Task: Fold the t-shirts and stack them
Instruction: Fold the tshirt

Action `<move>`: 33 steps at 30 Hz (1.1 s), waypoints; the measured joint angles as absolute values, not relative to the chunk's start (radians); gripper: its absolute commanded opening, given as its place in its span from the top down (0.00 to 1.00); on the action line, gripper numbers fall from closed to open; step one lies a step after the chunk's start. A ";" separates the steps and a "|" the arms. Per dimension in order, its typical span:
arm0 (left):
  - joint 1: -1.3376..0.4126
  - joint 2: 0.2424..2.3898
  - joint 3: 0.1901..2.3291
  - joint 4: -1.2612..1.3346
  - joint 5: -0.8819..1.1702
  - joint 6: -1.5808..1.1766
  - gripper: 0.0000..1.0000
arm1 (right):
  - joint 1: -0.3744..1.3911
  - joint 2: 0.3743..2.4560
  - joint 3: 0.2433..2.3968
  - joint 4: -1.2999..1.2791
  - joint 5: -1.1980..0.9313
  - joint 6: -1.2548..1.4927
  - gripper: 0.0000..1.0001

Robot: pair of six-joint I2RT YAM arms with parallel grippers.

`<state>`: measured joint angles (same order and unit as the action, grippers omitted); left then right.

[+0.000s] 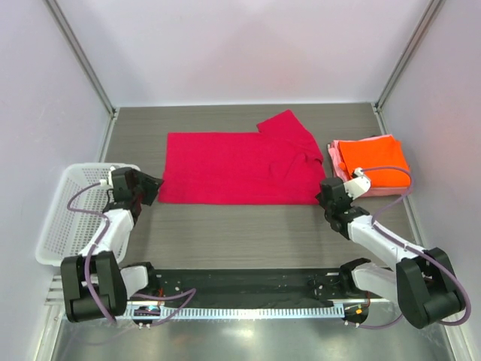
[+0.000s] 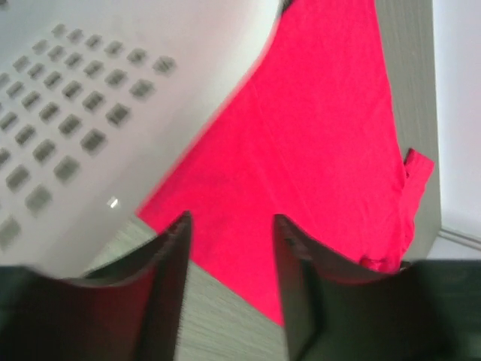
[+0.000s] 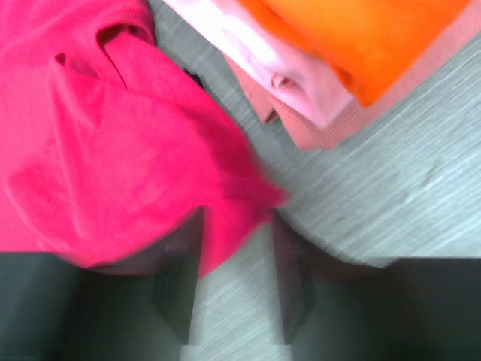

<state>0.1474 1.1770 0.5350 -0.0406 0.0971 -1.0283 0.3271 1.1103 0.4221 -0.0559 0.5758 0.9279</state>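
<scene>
Left gripper: fingers apart with nothing between them, at the left edge of the crimson shirt, close to the white mesh basket.
Right gripper: fingers apart, the crimson shirt's blurred near-right corner lying loose in the gap.
Crimson shirt: spread flat mid-table, one sleeve poking out far right.
Orange shirt: folded, stacked on the pale pink shirt, just right of the crimson one.

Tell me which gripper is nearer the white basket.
Left. The left gripper hovers right beside the basket; the right gripper is far off, beyond the red shirt.
</scene>
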 measured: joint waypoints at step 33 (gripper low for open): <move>0.076 1.694 1.198 -0.265 0.089 -0.855 0.03 | 0.190 1.850 1.501 -0.237 0.312 0.506 0.40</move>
<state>0.0761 1.6943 1.1980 -0.2649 0.0887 -0.8555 0.1898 1.8496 1.5005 -0.2371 0.3122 0.5064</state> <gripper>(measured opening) 0.985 0.596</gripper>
